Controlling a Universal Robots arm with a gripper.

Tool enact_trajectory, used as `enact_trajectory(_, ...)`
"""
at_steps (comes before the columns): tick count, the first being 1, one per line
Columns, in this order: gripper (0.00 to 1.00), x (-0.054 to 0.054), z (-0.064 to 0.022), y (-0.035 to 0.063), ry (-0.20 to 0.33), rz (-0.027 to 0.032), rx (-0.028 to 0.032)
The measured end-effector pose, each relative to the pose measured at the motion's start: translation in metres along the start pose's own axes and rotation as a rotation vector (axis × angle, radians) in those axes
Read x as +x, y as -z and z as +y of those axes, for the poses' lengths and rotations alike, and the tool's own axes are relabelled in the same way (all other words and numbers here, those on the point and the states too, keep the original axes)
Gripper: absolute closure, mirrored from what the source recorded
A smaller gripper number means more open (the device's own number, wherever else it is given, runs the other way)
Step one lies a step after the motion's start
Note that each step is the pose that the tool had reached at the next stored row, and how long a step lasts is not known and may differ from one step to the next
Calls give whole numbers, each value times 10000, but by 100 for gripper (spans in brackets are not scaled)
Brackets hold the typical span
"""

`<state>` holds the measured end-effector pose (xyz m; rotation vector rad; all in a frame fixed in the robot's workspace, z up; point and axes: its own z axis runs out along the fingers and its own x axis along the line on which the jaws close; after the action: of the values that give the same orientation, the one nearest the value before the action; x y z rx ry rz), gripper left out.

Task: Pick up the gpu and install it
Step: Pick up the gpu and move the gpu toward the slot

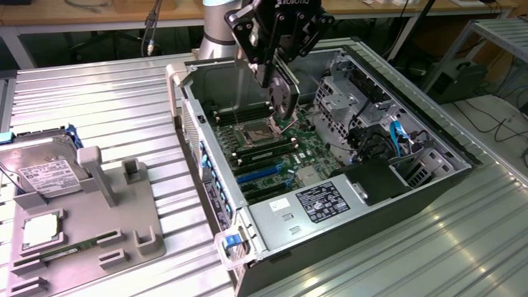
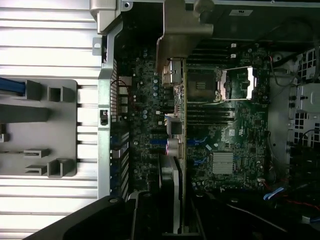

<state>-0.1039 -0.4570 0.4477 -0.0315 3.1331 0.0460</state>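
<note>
A ribbed metal table (image 1: 99,111) takes up most of the room in front of me, with wooden benches and loose cables behind its far edge. On the exterior view's right half of the table lies a big computer case (image 1: 191,117), on its side with the panel off. It reaches from the far edge almost to the near one.

The pale robot arm (image 1: 219,31) comes down over the far end of the case. At the table's near corner on the exterior view's left sits a grey plastic holder (image 1: 83,229) with upright posts and slots.

Inside the case the green motherboard (image 1: 305,154) lies flat. A silver box with a dark label (image 1: 322,204) sits at the case's near end. A hard drive (image 1: 46,176) with a white label leans in the far part of the holder.

The graphics card (image 1: 285,99) hangs upright on its edge over the far part of the motherboard, just beside the processor socket (image 1: 256,133). From the wrist view it shows edge-on, with its metal bracket (image 2: 182,25) toward the case wall. I cannot tell whether its lower edge touches the board.

The black gripper (image 1: 276,77) is clenched on the card's top edge, one finger on each face. A thin green memory stick (image 1: 62,255) lies in a slot at the holder's near edge.
</note>
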Motion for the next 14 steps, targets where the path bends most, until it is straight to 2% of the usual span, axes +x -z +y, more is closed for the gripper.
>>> enact_trajectory(14, 72, -202, -5, -4, 20, 0, -1)
